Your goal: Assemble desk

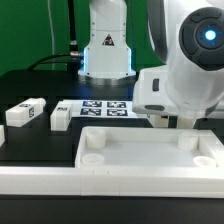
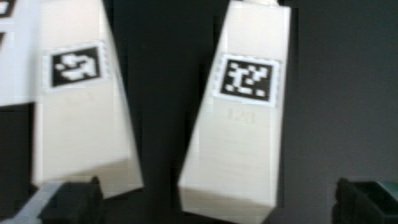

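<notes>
1. At the exterior view's left, the outer leg (image 1: 25, 113) and, just beside it, the second leg (image 1: 60, 116) lie flat on the black table (image 1: 30, 145), well apart from the tabletop.
2. In the middle of that frame the marker board (image 1: 105, 108) lies flat, just behind the tabletop's far rim.
3. From lower centre to lower right sits the tabletop (image 1: 145, 150), open side up. Its corner sockets (image 1: 93, 155) are empty, so no leg is fitted yet. The border bar (image 1: 60, 185) runs along its near side.
4. At the exterior view's right the arm (image 1: 190, 70) leans down behind the tabletop's far corner and hides its own fingers.
5. The wrist view shows the gripper (image 2: 222, 203) hovering over two tagged legs that lie side by side without touching. Its fingertips (image 2: 71, 200) are spread wide and hold nothing. The centred leg (image 2: 240, 120) lies between them. The neighbouring leg (image 2: 80, 110) has its end under one fingertip.
6. The step in hand looks like picking up the centred leg. To do it well:
   - Shift sideways so that fingertip comes down in the dark gap between the legs, not onto the neighbouring leg.
   - Turn the wrist to match the leg's slight slant.
   - Close across the narrow width near mid-length.
   - Lift straight up, so the leg neither pivots nor drags its neighbour.
</notes>
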You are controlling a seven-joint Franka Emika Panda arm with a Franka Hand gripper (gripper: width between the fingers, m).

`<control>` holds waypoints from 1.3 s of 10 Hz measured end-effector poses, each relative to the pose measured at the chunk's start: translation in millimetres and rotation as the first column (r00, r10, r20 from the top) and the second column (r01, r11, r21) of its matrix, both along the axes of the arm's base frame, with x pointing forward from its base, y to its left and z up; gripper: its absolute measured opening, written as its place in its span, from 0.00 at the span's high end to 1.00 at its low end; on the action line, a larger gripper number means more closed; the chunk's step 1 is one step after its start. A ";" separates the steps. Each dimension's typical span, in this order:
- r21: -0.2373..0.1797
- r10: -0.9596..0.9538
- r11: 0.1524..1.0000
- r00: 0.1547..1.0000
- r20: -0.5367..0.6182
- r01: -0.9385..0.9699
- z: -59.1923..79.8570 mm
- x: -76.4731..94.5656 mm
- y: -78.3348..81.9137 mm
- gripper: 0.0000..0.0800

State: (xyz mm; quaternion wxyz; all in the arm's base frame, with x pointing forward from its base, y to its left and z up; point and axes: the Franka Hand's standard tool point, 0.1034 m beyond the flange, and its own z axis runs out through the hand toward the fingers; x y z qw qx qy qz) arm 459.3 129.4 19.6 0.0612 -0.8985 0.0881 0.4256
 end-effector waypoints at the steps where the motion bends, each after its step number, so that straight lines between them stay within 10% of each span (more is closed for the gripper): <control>1: -0.001 0.008 1.000 1.000 -0.004 -0.008 -1.6 -3.3 3.2 0.19; 10: -0.006 0.036 0.999 0.999 -0.015 -0.036 -15.1 -22.3 14.0 0.22; 12: -0.005 0.037 0.999 0.999 -0.014 -0.037 -14.9 -21.9 14.0 0.64; 13: -0.004 0.038 0.999 0.999 -0.014 -0.038 -14.9 -21.8 13.9 0.64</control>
